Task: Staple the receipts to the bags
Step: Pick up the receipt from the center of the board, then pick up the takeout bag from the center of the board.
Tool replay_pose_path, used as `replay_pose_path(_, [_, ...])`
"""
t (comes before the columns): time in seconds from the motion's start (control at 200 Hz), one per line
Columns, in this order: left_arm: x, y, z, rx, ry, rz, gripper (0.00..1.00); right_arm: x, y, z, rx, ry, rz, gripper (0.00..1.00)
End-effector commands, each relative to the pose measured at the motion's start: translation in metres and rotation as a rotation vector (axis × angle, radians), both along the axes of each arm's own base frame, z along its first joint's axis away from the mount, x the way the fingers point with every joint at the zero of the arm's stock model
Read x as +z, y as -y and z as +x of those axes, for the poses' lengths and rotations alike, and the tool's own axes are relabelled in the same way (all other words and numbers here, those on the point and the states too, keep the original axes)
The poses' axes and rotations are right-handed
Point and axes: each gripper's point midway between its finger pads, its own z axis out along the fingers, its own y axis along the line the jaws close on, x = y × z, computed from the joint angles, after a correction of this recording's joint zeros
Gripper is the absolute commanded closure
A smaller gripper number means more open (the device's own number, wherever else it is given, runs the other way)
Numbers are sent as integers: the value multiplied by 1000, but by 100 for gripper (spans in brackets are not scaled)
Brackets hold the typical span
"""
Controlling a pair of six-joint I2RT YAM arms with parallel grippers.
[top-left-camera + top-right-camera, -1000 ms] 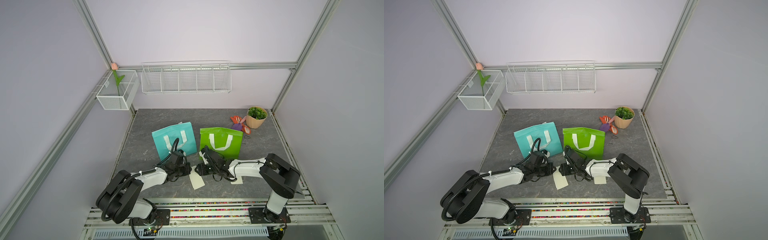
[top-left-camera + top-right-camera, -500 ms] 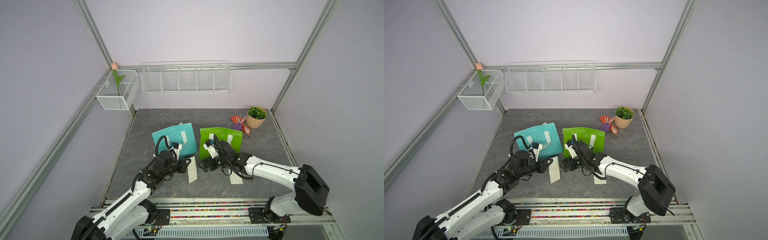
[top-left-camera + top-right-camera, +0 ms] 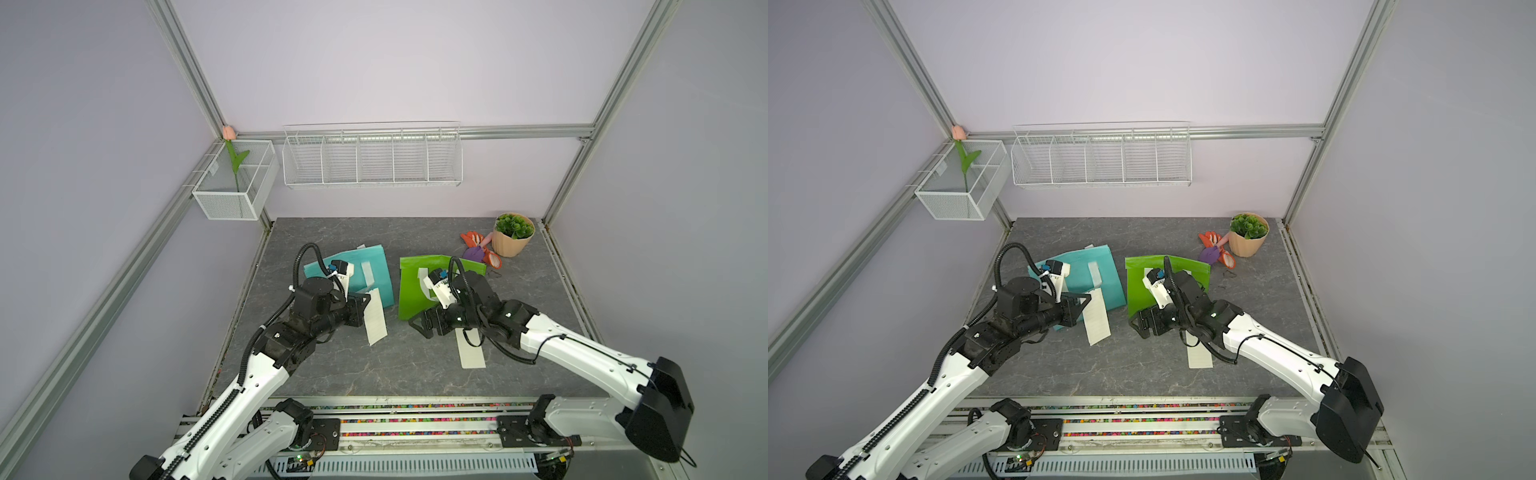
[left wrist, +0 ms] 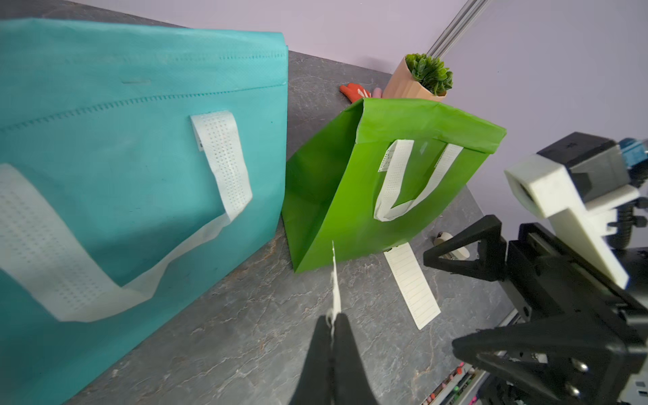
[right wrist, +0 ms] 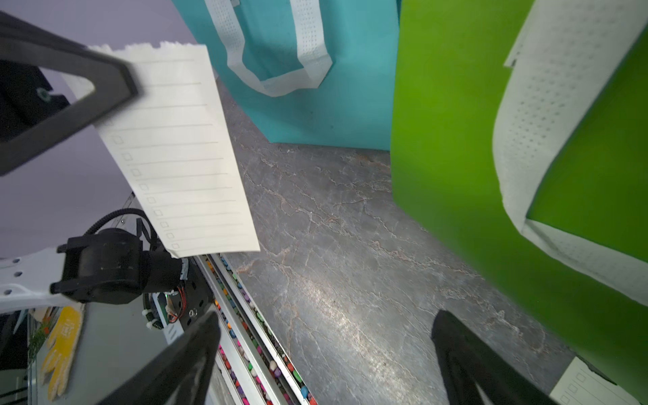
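My left gripper (image 4: pixel 333 321) is pinched tight on the top end of one receipt (image 3: pixel 375 318), which hangs from it just in front of the teal bag (image 3: pixel 376 266). My right gripper (image 5: pixel 326 326) stands wide apart with nothing between its fingers, raised in front of the green bag (image 3: pixel 409 291). The second receipt (image 3: pixel 470 349) lies flat on the table (image 3: pixel 415 374), its far end at the green bag's base.

I see pale lilac walls (image 3: pixel 374 62) framed by aluminium rails (image 3: pixel 195 70), a grey marbled bench (image 3: pixel 374 374), and a white wire shelf (image 3: pixel 372 160) at twelve o'clock.
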Motion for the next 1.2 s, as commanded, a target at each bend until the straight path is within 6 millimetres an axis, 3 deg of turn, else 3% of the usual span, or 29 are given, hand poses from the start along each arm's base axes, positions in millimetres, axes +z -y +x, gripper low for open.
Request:
replay_pose_path(0.0, [13, -20, 3, 19, 49, 101, 100, 38, -16, 7, 109, 120, 24, 4])
replay_pose_path(0.145, [36, -30, 13, 28, 142, 138, 100, 81, -36, 21, 253, 326, -2, 4])
replay_pose_path(0.26, [53, -32, 25, 11, 209, 128, 100, 100, -56, 41, 365, 481, -45, 4])
replay_pose_path(0.435, [48, -42, 53, 27, 259, 178, 100, 96, -86, 83, 511, 662, -116, 7])
replay_pose_path(0.68, [46, -57, 82, 38, 309, 125, 100, 111, -109, 132, 619, 649, 68, 9])
replay_pose_path(0.96, [39, -43, 97, -56, 318, 142, 100, 115, -127, 151, 727, 623, 167, 13])
replay_pose_path(1.195, [15, -57, 120, -2, 290, 156, 100, 82, -146, 166, 760, 509, 208, 22])
